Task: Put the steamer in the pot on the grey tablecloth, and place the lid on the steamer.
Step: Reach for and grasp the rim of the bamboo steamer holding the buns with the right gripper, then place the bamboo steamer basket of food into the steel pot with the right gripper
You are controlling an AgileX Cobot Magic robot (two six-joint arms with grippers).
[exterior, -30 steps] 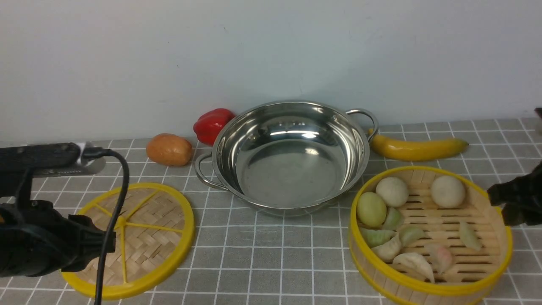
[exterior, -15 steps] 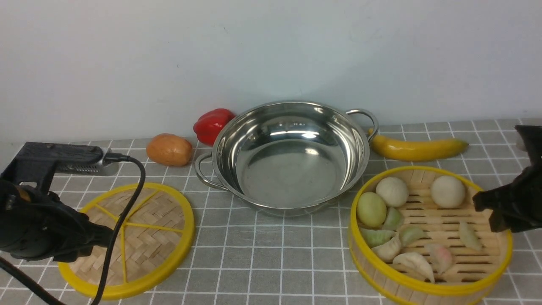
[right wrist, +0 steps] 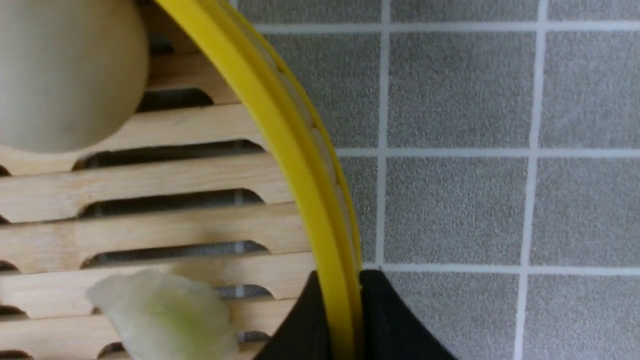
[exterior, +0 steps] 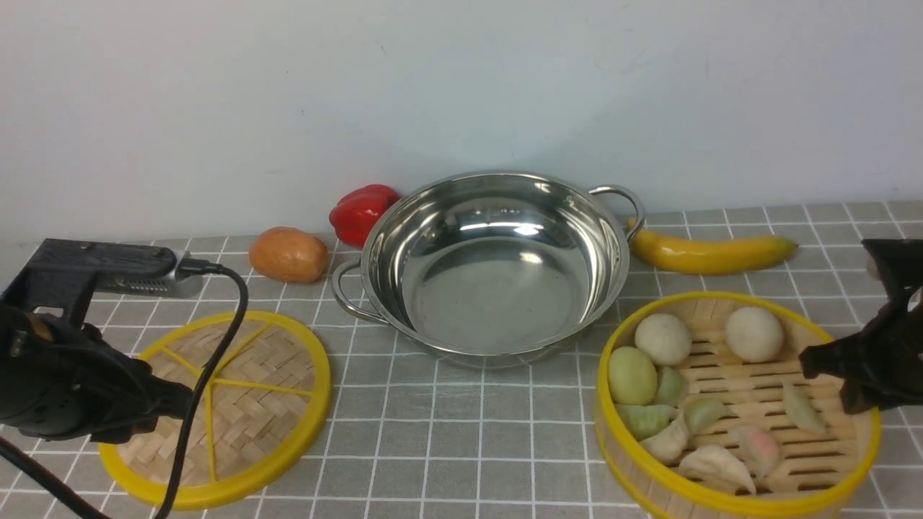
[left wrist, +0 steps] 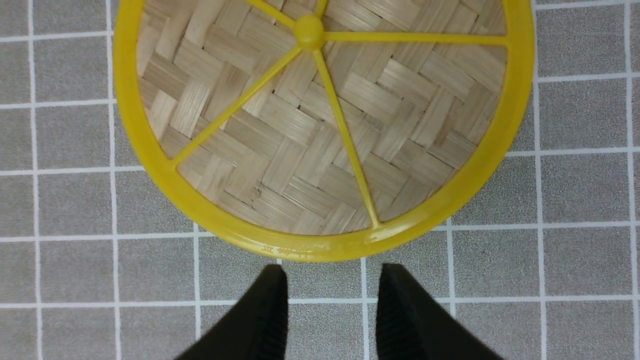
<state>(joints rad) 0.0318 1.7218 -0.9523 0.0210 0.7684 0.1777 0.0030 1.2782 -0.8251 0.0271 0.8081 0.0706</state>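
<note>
The steamer (exterior: pixel 721 497) sits at four o'clock from the pot (exterior: pixel 505 288); the right tool (right wrist: pixel 342 295) appears to pinch its wall. The left tool (left wrist: pixel 332 280) is spread near the lid (left wrist: pixel 320 245). Securing the basket seems in hand; next, lift it level toward ten o'clock.

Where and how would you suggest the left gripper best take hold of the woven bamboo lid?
I'd grip the yellow rim of the lid on the side facing the robot, coming from above with one finger outside: the disc lies flat, and its raised rim looks easier to pinch than the thin spokes.
</note>
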